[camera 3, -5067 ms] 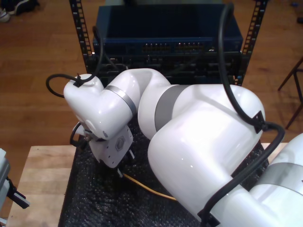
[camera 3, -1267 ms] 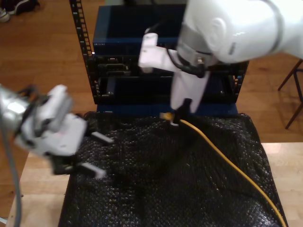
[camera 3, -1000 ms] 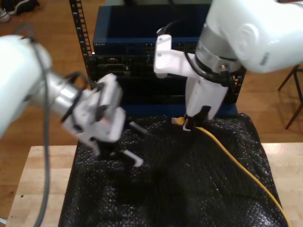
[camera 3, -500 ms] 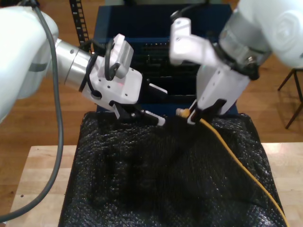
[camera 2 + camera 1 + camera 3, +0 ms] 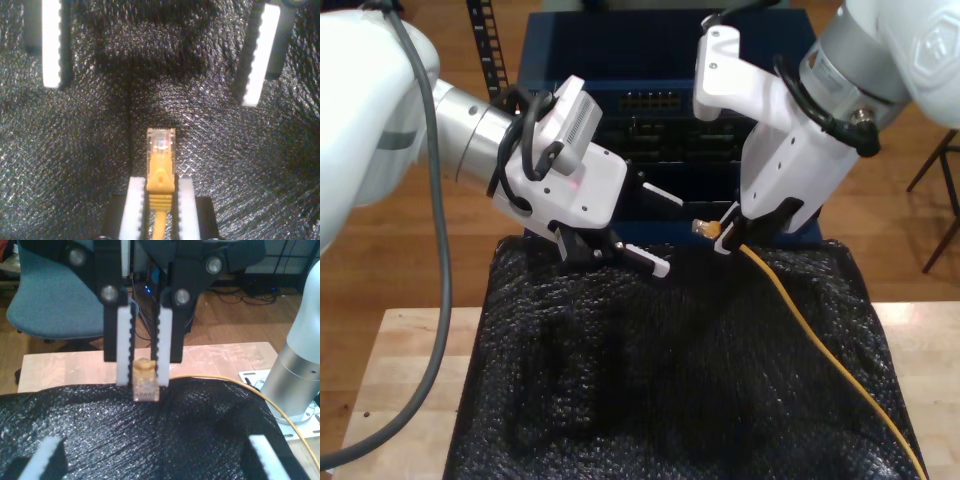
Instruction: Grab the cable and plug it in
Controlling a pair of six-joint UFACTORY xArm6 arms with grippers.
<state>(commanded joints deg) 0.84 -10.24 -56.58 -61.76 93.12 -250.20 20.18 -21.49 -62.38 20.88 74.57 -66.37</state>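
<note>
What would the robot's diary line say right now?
second gripper: shut on cable | plug: raised above mat | first gripper: open, facing plug

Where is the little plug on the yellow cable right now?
The plug is pinched in my second gripper, held above the black mat right of centre in the exterior view, facing my open first gripper.

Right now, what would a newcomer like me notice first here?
The long orange-yellow network cable stands out, crossing the black bubbled mat from the exterior view's lower right up to its clear plug, pinched in my second end effector. Facing it, my first end effector hangs open before the dark blue equipment rack.
</note>
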